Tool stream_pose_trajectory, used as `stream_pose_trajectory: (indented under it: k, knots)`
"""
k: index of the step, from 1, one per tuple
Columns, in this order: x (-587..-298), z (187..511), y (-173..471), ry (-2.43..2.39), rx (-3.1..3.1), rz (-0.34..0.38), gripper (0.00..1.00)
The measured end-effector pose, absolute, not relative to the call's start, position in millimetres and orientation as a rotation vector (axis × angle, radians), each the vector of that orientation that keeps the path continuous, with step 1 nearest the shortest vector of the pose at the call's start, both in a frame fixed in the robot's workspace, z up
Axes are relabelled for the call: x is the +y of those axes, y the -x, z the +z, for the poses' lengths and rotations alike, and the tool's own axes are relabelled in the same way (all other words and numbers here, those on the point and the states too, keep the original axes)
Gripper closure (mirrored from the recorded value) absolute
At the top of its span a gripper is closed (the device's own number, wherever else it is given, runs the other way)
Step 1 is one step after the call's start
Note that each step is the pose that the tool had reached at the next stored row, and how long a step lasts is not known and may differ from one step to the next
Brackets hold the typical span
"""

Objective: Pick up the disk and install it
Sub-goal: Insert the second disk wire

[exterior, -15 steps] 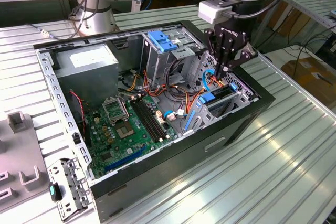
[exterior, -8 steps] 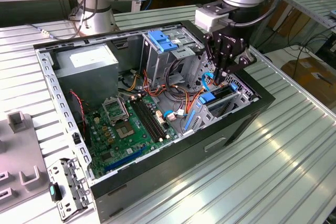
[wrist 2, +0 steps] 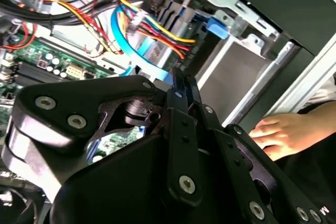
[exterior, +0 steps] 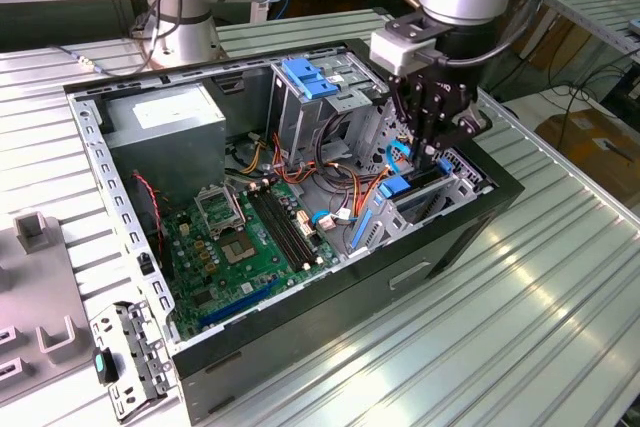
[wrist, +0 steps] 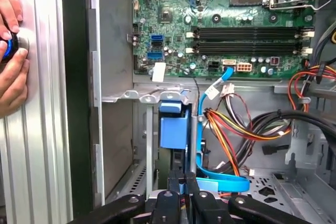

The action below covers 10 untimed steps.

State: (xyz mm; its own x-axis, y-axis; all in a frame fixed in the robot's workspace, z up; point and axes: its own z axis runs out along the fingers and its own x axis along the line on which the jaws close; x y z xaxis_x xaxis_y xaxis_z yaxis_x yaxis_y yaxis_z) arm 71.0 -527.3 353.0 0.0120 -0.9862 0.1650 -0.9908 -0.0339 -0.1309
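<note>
The disk (exterior: 410,189) stands on edge in the drive bay at the corner of the open computer case (exterior: 300,337) on the exterior view's right, its blue side rails showing at the top. In the first wrist view the disk (wrist: 173,127) shows as a blue plastic end in a narrow metal slot. My gripper (exterior: 427,152) hangs straight above it, fingers closed on the disk's upper edge. In both wrist views the black fingers (wrist: 173,184) are nearly together, and the gripper (wrist 2: 181,85) points down at the bay.
A grey power-supply box (exterior: 165,122) fills the case's far corner, and a metal cage with a blue latch (exterior: 305,77) stands beside it. Cable bundles (exterior: 340,187) and a blue ribbon cable (wrist: 210,93) run close to the bay. A person's hand (wrist: 10,51) rests outside the case.
</note>
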Motion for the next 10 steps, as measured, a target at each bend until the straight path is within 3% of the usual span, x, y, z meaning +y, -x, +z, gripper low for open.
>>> stream_pose_trajectory:
  k: [10]
  knots:
    - [-531.8,348.9,-70.6,-2.201,-2.200,0.343,0.84]
